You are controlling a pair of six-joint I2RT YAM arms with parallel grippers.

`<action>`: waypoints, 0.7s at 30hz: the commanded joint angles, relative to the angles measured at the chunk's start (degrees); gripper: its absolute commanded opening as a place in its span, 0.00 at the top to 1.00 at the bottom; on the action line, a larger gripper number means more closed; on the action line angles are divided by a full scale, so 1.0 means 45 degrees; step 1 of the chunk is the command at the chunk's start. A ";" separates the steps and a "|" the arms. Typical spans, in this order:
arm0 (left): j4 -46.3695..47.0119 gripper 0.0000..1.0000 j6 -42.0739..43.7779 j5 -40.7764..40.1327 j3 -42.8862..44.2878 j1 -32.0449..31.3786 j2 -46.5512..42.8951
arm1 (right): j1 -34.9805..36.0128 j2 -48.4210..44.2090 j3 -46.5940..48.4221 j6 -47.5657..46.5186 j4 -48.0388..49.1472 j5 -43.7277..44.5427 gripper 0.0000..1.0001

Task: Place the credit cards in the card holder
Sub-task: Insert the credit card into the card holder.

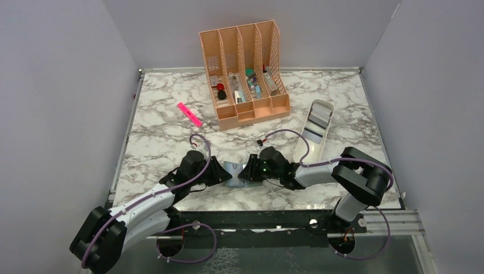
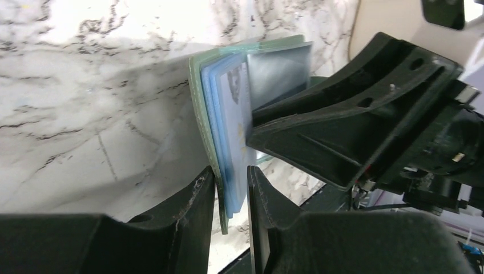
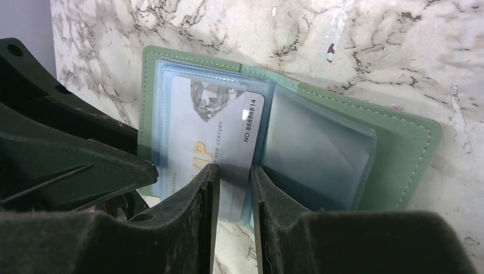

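Left claw (image 2: 231, 174): jaws narrow, open around the card holder's edge. The holder's green cover and blue-grey pocket leaves stand edge-on in the gap. One finger (image 2: 194, 211) is beside the cover, and a gap remains between the other and the leaves.

Right claw (image 3: 234, 168): jaws also narrow, with the tips set at the face of the open pocket leaves. Whether they pinch anything cannot be told.

Just past these tips a pale card (image 3: 200, 131) printed with a gem and a number sits inside a clear pocket on the holder's left half. The pocket on the right half shows only grey.

The card holder is spread open and tilted up off the worktop (image 1: 165, 142), close to its near edge and about midway along it. The two claws face each other across the holder, the left one on its left side and the right one on its right.

Farther out, a white oblong tray (image 1: 314, 128) lies slanted toward the right edge. A peach slotted organizer (image 1: 245, 63) stands at the middle of the far edge. A pink highlighter (image 1: 189, 114) lies just left of the organizer.
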 commanded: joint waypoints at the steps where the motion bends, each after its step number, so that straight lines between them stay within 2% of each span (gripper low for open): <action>1: 0.1142 0.70 -0.0211 0.0707 -0.0020 0.0008 -0.0330 | 0.0097 -0.0106 0.0322 -0.0454 -0.0168 -0.0095 0.69; 5: 0.1247 0.72 -0.0190 0.0775 -0.0023 0.0007 -0.0365 | 0.0088 -0.0277 0.0350 -0.0689 -0.0310 -0.0268 0.67; 9: 0.0803 0.84 0.0124 0.0736 0.0182 0.0010 -0.0417 | 0.0088 -0.0908 0.0495 -0.0904 -0.1533 0.0215 0.66; 15: -0.0206 1.00 0.1078 0.0357 0.0898 0.0010 -0.0458 | 0.0092 -0.1824 0.0535 -0.1443 -0.2936 0.1132 0.71; 21: -0.0767 1.00 0.1603 0.0284 0.1498 0.0010 -0.0414 | 0.0094 -0.1275 0.0691 -0.1654 -0.2889 0.1281 0.77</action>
